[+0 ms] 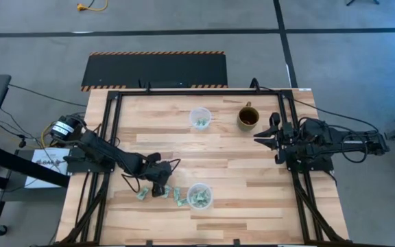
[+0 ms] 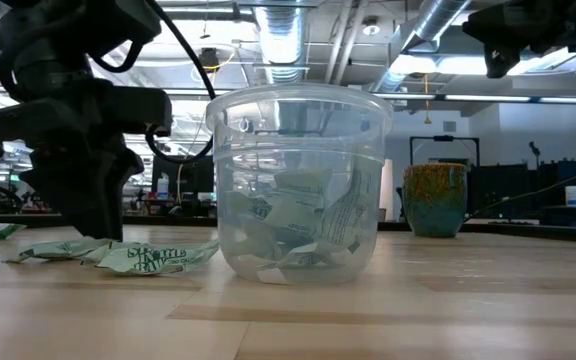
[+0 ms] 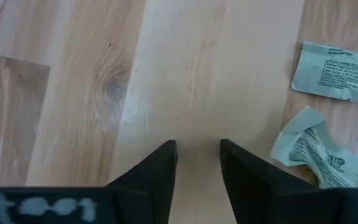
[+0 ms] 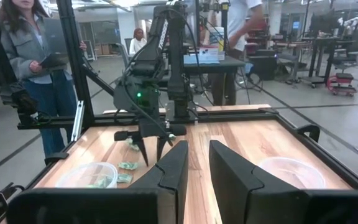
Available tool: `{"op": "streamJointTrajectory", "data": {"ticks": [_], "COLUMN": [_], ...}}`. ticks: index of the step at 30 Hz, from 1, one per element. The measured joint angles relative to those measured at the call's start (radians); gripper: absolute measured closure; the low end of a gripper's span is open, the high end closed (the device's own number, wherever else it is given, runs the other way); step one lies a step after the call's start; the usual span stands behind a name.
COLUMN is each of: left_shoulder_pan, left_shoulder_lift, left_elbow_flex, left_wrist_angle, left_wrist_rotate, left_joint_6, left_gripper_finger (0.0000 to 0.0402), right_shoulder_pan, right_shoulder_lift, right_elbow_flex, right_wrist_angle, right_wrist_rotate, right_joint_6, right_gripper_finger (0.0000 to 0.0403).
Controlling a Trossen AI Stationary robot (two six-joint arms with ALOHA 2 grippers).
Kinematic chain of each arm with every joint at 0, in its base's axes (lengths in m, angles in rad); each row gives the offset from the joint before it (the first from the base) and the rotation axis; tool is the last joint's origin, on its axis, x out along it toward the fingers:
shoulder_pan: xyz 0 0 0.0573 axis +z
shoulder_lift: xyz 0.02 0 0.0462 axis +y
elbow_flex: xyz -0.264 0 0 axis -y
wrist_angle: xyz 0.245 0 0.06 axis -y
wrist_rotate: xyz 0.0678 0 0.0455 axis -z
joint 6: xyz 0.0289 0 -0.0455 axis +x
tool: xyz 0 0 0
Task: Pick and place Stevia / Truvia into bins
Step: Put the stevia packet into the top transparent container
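Note:
Several green-and-white Stevia packets (image 1: 163, 193) lie flat near the table's near edge, just left of the near clear cup (image 1: 199, 197), which holds several packets. The far cup (image 1: 199, 118) has packets in it too. My left gripper (image 1: 158, 184) points down among the loose packets, open. In the left wrist view its fingers (image 3: 197, 155) stand over bare wood, with two crumpled packets (image 3: 316, 155) (image 3: 334, 71) off to one side. The low view shows the near cup (image 2: 298, 190), the packets (image 2: 138, 256) and the left gripper (image 2: 88, 200). My right gripper (image 1: 262, 137), open, waits at the table's right side.
A brown mug (image 1: 247, 118) stands right of the far cup, close to my right gripper. A black frame (image 1: 184, 92) borders the table. The middle of the table between the cups is bare wood. People (image 4: 36, 68) stand in the room beyond the table's left side.

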Motion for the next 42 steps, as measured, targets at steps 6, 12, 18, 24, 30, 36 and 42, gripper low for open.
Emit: {"op": "streamJointTrajectory", "data": {"ticks": [6, 12, 18, 24, 30, 36, 42], "left_shoulder_pan": [0.004, -0.001, -0.058, -0.144, -0.149, -0.143, -0.149], "left_shoulder_lift": [-0.024, -0.113, -0.162, -0.154, -0.154, -0.155, -0.156], "left_elbow_flex": [-0.003, -0.006, -0.005, -0.004, -0.004, -0.003, -0.003], "left_wrist_angle": [0.005, 0.030, 0.139, 0.222, 0.213, 0.185, 0.165], "left_wrist_rotate": [0.059, 0.149, 0.110, 0.069, 0.047, 0.074, 0.058], "left_joint_6": [0.025, 0.060, 0.160, 0.307, 0.194, 0.114, 0.167], "left_gripper_finger": [0.0291, 0.0275, 0.0274, 0.0287, 0.0281, 0.0238, 0.0203], "right_shoulder_pan": [0.000, 0.000, 0.000, 0.000, 0.000, 0.000, 0.000], "right_shoulder_lift": [0.000, 0.000, 0.000, 0.000, 0.000, 0.000, 0.000], "right_elbow_flex": [0.000, 0.000, 0.000, 0.000, 0.000, 0.001, 0.001], "right_wrist_angle": [0.000, 0.000, 0.000, 0.000, 0.000, 0.000, 0.000], "right_wrist_rotate": [0.000, 0.000, 0.000, 0.000, 0.000, 0.000, 0.000], "right_joint_6": [0.000, 0.000, 0.000, 0.000, 0.000, 0.000, 0.000], "right_gripper_finger": [0.0344, 0.0344, 0.0344, 0.0344, 0.0344, 0.0344, 0.0344]}}
